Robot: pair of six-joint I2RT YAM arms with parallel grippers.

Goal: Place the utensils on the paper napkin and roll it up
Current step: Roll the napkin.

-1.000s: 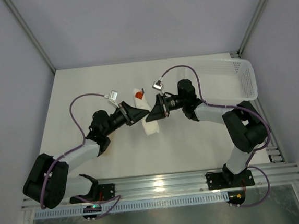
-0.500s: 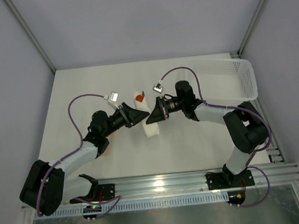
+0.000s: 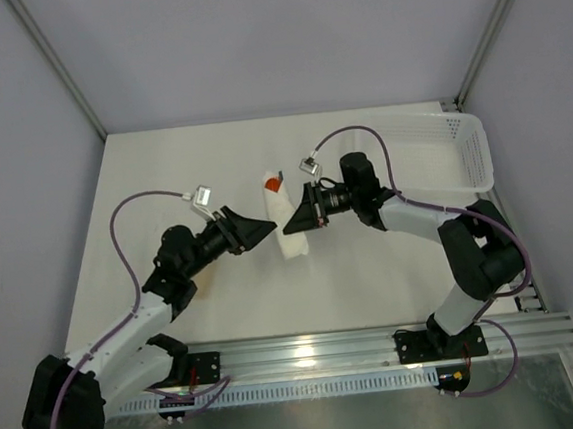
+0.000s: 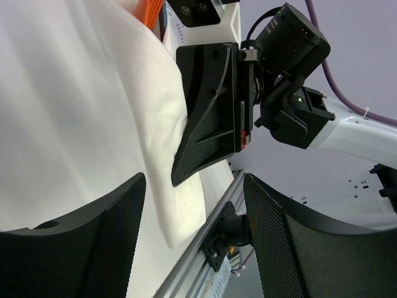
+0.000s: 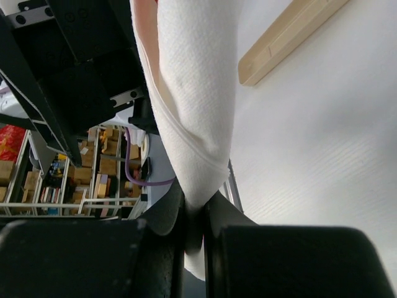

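At the middle of the desk (image 3: 164,185), our right pincer (image 3: 292,224) is clamped tight on a fold of the paper napkin (image 3: 293,246). The napkin is a soft white, faintly dimpled sheet, rolled into a loose tube that is held above the desk. An orange tip of the utensils (image 3: 273,184) pokes from its far end. Our left pincer (image 3: 268,223) gapes wide just left of the roll, holding nothing.
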